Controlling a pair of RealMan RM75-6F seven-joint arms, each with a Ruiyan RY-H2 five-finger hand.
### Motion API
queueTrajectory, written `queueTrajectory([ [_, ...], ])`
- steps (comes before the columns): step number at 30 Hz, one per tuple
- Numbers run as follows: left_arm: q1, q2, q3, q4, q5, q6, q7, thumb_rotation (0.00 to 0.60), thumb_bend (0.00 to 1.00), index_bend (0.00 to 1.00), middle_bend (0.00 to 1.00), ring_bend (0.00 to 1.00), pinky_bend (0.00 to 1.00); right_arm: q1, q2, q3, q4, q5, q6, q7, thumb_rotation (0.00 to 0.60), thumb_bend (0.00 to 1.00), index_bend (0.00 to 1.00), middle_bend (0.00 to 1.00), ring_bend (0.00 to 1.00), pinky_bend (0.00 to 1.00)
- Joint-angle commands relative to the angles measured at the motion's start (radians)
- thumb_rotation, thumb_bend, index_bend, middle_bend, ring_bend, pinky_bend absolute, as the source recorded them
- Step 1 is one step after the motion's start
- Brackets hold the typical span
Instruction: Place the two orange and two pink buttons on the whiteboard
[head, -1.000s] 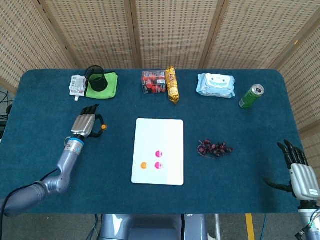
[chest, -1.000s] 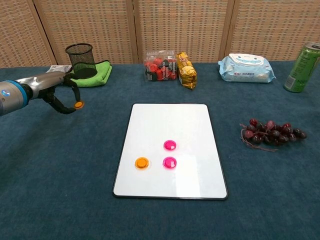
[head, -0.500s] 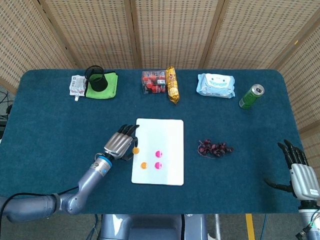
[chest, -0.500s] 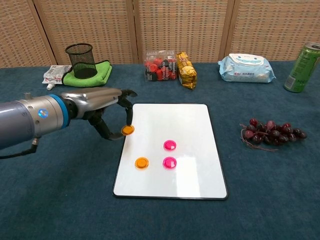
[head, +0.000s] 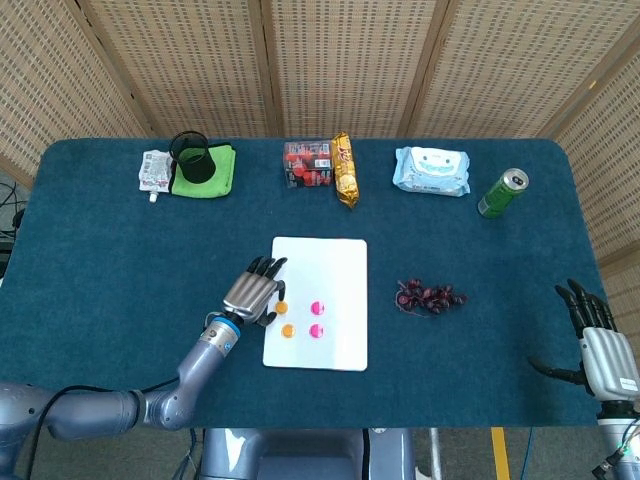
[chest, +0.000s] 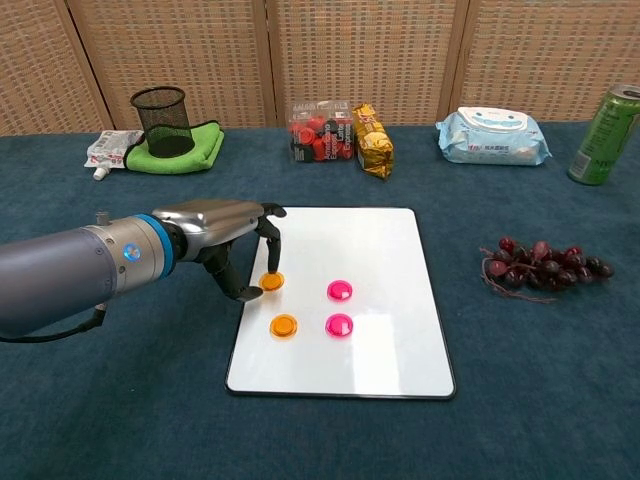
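Left hand (chest: 232, 232) pinches orange button (chest: 271, 282) (over whiteboard (chest: 370, 250)).

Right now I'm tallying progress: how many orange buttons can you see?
2. One orange button lies on the whiteboard beside the pink ones; the other orange button is pinched in the left hand over the board's left edge.

Left arm: reaches in from the lower left, forearm low over the counter (head: 100, 230).
Left hand (chest: 232, 232): palm down, pinching an orange button (chest: 271, 281).
Right hand (head: 598, 340): fingers spread, holding nothing, near the counter's right edge.
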Motion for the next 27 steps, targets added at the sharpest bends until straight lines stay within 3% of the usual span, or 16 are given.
queueTrajectory([
  [1, -0.005, -0.012, 0.002, 0.018, -0.007, 0.0, -0.002, 0.6, 0.36, 0.56, 0.0, 0.0, 0.0, 0.0, 0.0, 0.0, 0.0, 0.0, 0.0, 0.0, 0.6, 0.06, 0.0, 0.0, 0.0, 0.0],
  [27, -0.026, -0.061, 0.007, 0.082, -0.014, 0.003, -0.012, 0.6, 0.36, 0.56, 0.0, 0.0, 0.0, 0.0, 0.001, -0.001, 0.001, -0.003, 0.0, 0.007, 0.6, 0.07, 0.0, 0.0, 0.0, 0.0],
])
